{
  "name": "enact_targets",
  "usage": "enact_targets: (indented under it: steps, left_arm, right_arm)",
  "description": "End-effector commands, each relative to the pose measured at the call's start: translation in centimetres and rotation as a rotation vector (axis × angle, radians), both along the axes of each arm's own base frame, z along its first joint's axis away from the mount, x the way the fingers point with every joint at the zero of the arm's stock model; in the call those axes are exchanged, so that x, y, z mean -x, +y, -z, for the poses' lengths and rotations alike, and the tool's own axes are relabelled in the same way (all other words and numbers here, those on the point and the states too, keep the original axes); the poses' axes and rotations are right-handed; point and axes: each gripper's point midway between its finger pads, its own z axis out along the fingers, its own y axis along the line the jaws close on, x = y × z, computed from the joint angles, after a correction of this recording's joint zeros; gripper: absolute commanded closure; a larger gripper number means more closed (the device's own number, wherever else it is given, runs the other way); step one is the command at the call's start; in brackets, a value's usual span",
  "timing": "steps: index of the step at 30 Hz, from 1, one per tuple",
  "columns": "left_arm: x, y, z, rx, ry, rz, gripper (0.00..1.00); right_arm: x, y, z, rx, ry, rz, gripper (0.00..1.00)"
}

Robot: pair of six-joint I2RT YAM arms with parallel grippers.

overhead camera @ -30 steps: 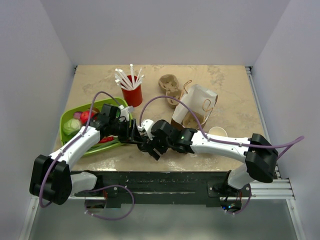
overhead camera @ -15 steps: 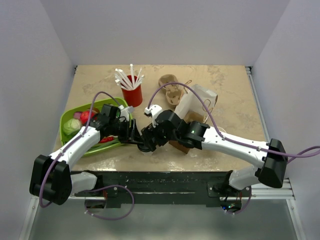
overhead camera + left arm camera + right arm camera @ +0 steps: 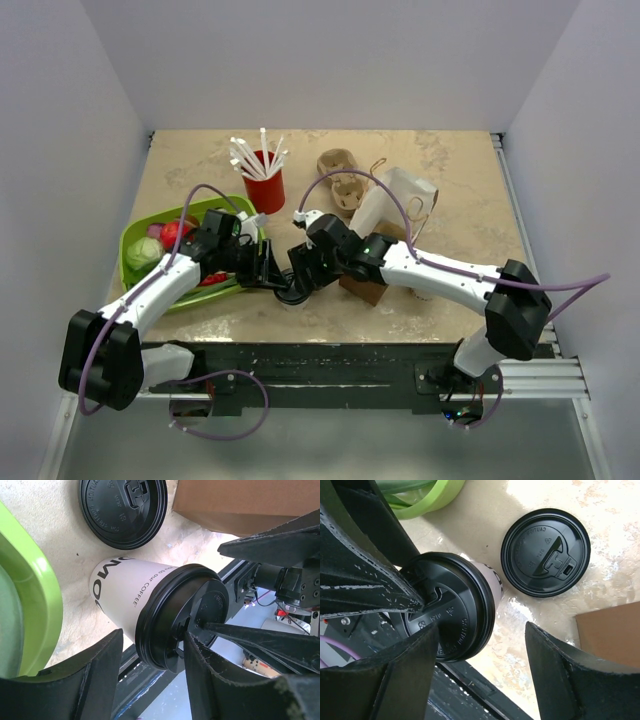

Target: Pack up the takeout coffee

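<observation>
The takeout coffee [image 3: 125, 587] is a white paper cup with a black sip lid [image 3: 450, 615], standing near the table's front edge [image 3: 291, 300]. My left gripper [image 3: 152, 635] reaches it from the left [image 3: 272, 276]. It is open: one finger lies on the lid's top, and a gap shows between the other finger and the rim. From the right, my right gripper [image 3: 481, 627] hangs open over the same lid [image 3: 299, 281]. One of its fingers is above the lid; the other stands clear over bare table.
A loose black lid [image 3: 545, 552] [image 3: 122, 510] lies just behind the cup. The brown paper bag [image 3: 388, 225] [image 3: 245, 505] stands to the right, under the right arm. A green tray [image 3: 128, 240] of food is on the left. A red cup of straws [image 3: 264, 188] and cardboard carriers [image 3: 340, 180] are further back.
The right arm swung its gripper over the coffee's lid, beside the left gripper, and its jaws narrowed a little. The left arm and the cup stayed put.
</observation>
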Motion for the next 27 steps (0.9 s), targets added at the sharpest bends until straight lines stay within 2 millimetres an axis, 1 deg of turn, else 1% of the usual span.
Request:
enact_targets:
  steps: [1, 4, 6, 8, 11, 12, 14, 16, 17, 18, 20, 24, 27]
  left_arm:
    - [0.1, 0.2, 0.6, -0.019, -0.002, -0.003, 0.45]
    - [0.1, 0.2, 0.5, -0.015, -0.003, -0.006, 0.45]
    - [0.1, 0.1, 0.4, -0.014, -0.001, -0.009, 0.45]
    - [0.2, 0.1, 0.4, -0.013, 0.004, -0.015, 0.45]
    - [0.3, 0.4, 0.7, -0.03, 0.016, -0.037, 0.45]
    - [0.3, 0.5, 0.8, -0.034, 0.016, -0.041, 0.45]
    - [0.3, 0.9, 1.2, -0.061, 0.032, -0.072, 0.46]
    - [0.3, 1.2, 1.2, -0.074, 0.029, -0.094, 0.46]
    - [0.3, 1.3, 1.1, -0.074, 0.024, -0.1, 0.46]
    - [0.3, 1.3, 1.0, -0.074, 0.02, -0.101, 0.46]
    - [0.3, 1.3, 1.0, -0.074, 0.016, -0.102, 0.46]
    - [0.7, 1.2, 1.2, -0.061, 0.029, -0.094, 0.46]
    - [0.9, 1.1, 1.3, -0.051, 0.03, -0.092, 0.46]
  right_arm:
    - [0.7, -2.5, 4.0, 0.155, 0.055, 0.021, 0.3]
    - [0.5, -2.3, 3.9, 0.148, 0.044, 0.022, 0.34]
    - [0.5, -2.5, 4.0, 0.16, 0.047, 0.026, 0.38]
    - [0.7, -2.6, 4.0, 0.162, 0.065, 0.042, 0.39]
    - [1.5, -2.7, 3.6, 0.137, 0.143, 0.135, 0.37]
    - [2.2, -2.4, 3.5, 0.12, 0.189, 0.141, 0.37]
    - [2.5, -2.3, 3.5, 0.112, 0.221, 0.169, 0.37]
    - [3.1, -1.8, 3.2, 0.09, 0.272, 0.176, 0.41]
    - [3.4, -1.5, 3.1, 0.076, 0.296, 0.184, 0.44]
    - [3.9, -0.8, 3.0, 0.035, 0.329, 0.171, 0.46]
    - [3.7, 0.0, 2.5, -0.014, 0.331, 0.19, 0.52]
    - [3.4, 0.0, 3.0, 0.002, 0.351, 0.208, 0.52]
    - [3.6, -0.2, 3.5, 0.016, 0.366, 0.22, 0.52]
